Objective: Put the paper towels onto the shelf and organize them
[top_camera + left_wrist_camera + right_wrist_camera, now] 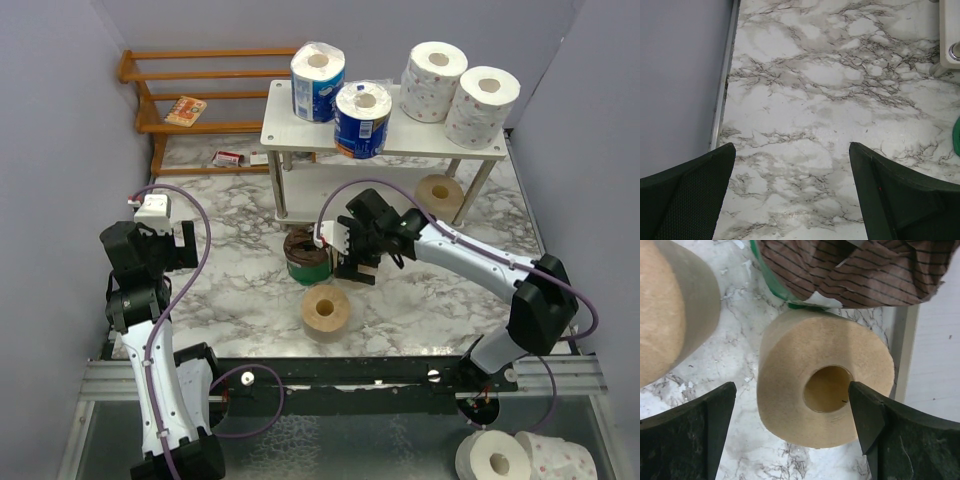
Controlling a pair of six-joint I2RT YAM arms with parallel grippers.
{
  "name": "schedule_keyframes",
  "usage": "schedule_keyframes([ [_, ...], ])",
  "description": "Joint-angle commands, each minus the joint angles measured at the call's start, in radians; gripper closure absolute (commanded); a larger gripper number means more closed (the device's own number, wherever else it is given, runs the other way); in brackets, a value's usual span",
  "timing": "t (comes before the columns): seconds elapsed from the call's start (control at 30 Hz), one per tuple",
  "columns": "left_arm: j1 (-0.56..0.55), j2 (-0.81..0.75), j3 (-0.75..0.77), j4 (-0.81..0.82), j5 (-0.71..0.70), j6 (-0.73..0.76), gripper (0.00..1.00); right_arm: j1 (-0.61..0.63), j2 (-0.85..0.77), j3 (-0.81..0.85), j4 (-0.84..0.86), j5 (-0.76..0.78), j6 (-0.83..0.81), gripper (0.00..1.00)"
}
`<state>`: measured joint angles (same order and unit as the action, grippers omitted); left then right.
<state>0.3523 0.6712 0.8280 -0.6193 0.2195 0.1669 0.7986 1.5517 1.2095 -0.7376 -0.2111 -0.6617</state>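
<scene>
Marble worktop point(230, 290) bears brown roll point(305, 258) and tan rolls point(327, 310) at the shelf's point(420, 142) six o'clock, five rolls point(433, 80) already shelved; left pincer point(792, 150) gapes empty, right pincer point(792, 387) spreads wide astride one tan.

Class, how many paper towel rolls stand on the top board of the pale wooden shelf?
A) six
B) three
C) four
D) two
C: a blue-wrapped roll, a second blue-wrapped roll, a white pink-dotted roll and a second white roll stand on the top board of the pale wooden shelf.

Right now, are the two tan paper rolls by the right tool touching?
Apart. Right wrist view shows bare marble between the centre tan roll and the left tan roll.
</scene>
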Motion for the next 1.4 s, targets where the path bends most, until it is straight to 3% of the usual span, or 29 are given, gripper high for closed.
schedule_keyframes([
  [0.0,0.006,-0.014,-0.004,0.022,0.0,0.003,0.01,0.002,0.016,0.035,0.061,0.083,0.012,0.07],
  [0.13,0.007,-0.015,-0.004,0.023,0.003,0.005,0.01,0.003,0.029,0.048,0.054,0.093,0.025,0.21],
  [0.27,0.006,-0.015,-0.003,0.022,0.003,0.005,0.01,0.003,0.037,0.062,0.029,0.108,0.03,0.45],
  [0.5,0.006,-0.022,-0.004,0.024,0.002,0.004,0.01,0.004,0.027,0.054,-0.037,0.107,0.025,0.49],
  [0.6,0.006,-0.023,-0.004,0.023,0.003,0.006,0.01,0.004,0.025,0.037,-0.042,0.114,0.03,0.65],
  [1.2,0.007,-0.023,-0.003,0.023,0.004,0.006,0.01,0.004,0.05,-0.041,0.02,0.143,0.042,0.53],
  [1.3,0.006,-0.024,-0.004,0.022,0.004,0.005,0.01,0.004,0.05,-0.063,0.038,0.146,0.049,0.54],
  [1.37,0.006,-0.024,-0.003,0.023,0.004,0.005,0.01,0.004,0.047,-0.071,0.048,0.151,0.053,0.62],
])
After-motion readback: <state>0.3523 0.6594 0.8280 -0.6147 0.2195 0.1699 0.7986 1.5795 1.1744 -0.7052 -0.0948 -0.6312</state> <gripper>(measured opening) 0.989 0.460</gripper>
